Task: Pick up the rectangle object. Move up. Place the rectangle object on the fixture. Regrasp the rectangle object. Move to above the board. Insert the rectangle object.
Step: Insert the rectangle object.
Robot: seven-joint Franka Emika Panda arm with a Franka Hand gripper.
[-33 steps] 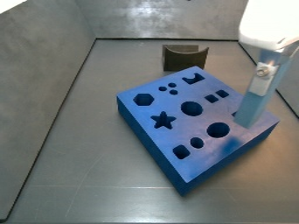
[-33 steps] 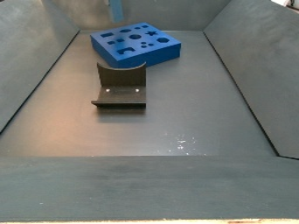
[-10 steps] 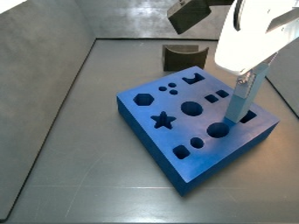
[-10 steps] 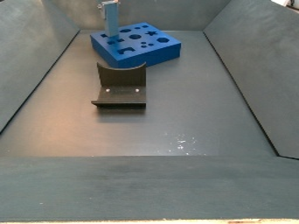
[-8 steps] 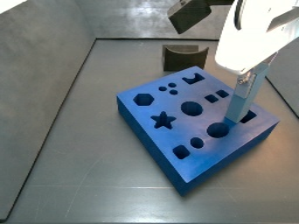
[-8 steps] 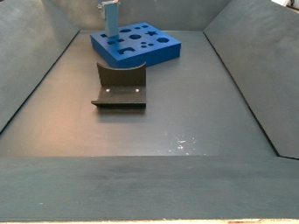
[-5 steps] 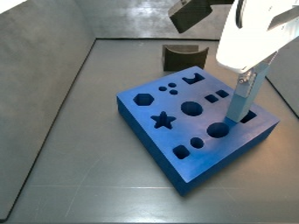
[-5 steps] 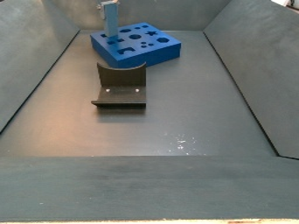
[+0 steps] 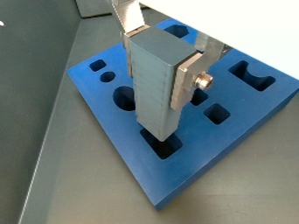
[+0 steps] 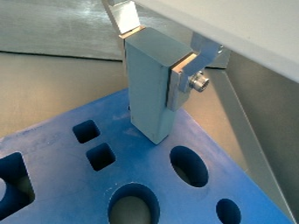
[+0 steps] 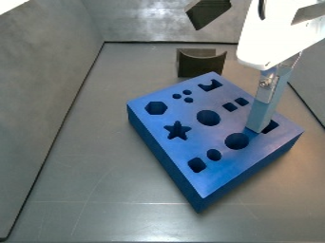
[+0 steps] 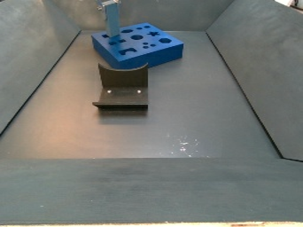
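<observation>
Grey floor (image 11: 89, 142), gripper (image 9: 163, 66) clamping rectangle object (image 9: 155, 87) over board (image 9: 222, 149)

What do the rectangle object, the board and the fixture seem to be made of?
The rectangle object, clamped upright in the hand over the board: likely plastic, with a pale-blue, smooth, matte, uniform colour. The board: probably plastic or printed, saturated blue, matte, with crisp cut-outs. The fixture: dark, dull, blocky, so metal or plastic, unclear.

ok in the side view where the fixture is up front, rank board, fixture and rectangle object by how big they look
1. The board, largest despite sitting farther back.
2. The fixture, smaller, though its nearness to the camera inflates it.
3. The rectangle object, smallest, standing upright on the board, held from above by the gripper.
</observation>
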